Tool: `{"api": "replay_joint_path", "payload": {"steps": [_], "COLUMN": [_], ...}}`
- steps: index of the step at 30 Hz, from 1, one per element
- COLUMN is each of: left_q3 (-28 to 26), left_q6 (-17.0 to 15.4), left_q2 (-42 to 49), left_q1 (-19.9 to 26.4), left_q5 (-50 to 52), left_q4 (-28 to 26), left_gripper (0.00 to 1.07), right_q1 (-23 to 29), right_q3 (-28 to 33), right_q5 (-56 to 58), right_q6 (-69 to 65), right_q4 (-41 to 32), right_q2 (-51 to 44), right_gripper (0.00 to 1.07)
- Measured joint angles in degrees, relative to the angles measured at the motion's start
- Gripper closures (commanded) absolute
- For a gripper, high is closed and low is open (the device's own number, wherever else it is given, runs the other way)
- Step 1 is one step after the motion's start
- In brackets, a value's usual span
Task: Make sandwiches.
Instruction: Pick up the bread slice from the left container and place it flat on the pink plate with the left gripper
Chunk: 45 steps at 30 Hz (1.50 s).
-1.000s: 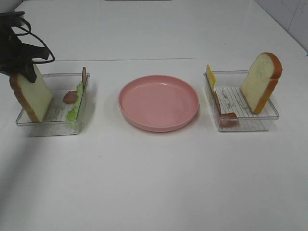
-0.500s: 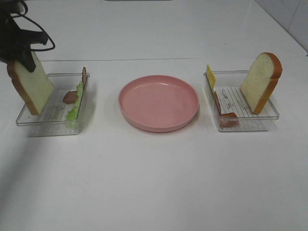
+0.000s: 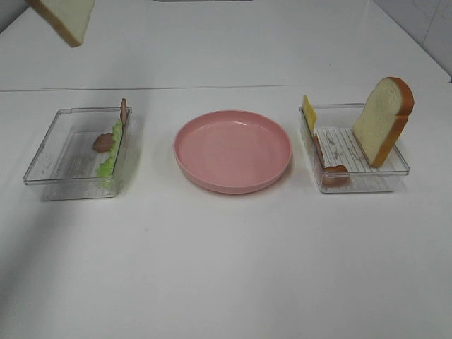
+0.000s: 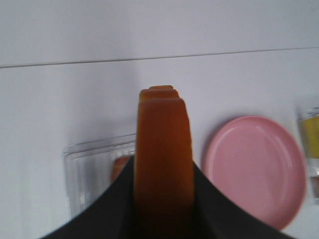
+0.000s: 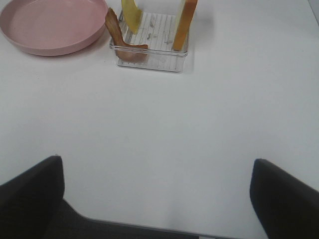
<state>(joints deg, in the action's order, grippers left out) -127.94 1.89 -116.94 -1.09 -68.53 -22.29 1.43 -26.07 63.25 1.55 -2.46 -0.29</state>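
My left gripper [image 4: 163, 181] is shut on a white bread slice with tan-orange crust [image 4: 162, 124], held edge-on high above the left clear tray [image 4: 82, 164]. In the exterior view only the slice's lower part [image 3: 67, 18] shows at the top left corner; the gripper is out of frame there. The left tray [image 3: 67, 181] holds a green lettuce leaf [image 3: 111, 157] and bacon pieces [image 3: 103, 141]. The right tray [image 3: 357, 182] holds a second bread slice [image 3: 383, 120], a yellow cheese slice [image 3: 308, 111] and bacon [image 3: 332, 169]. My right gripper [image 5: 157, 199] is open and empty, well short of that tray [image 5: 149, 59].
A pink round plate [image 3: 233, 150] with nothing on it sits between the two trays on the white table; it also shows in the left wrist view [image 4: 254, 169] and the right wrist view [image 5: 50, 25]. A seam runs across the table behind the trays.
My left gripper has lifted the bread slice out of the left tray and carried it up to the top left; the arm has left the exterior view. Nothing else has moved.
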Motion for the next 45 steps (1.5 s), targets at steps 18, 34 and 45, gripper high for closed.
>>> {"api": "replay_joint_path", "payload": {"steps": [18,34,45], "left_q3": [-0.1,-0.1,-0.1], "left_q6": [2.9,3.0,1.3], "left_q2": [-8.3,-21.9,-27.0], "left_q1": [-12.7,-21.3,-22.1], "left_q5": [9.1,13.2,15.2], "left_q4": [-10.7,-16.6,-17.2], "left_gripper": [1.07,1.07,1.07], "right_q1": [0.0,0.0,0.0], "right_q3": [0.0,0.0,0.0], "right_q5": [0.0,0.0,0.0], "right_q6": [0.0,0.0,0.0], "right_q4": [0.0,0.0,0.0], "right_q2": [0.0,0.0,0.0], "right_gripper": [0.09,0.09,0.09]}}
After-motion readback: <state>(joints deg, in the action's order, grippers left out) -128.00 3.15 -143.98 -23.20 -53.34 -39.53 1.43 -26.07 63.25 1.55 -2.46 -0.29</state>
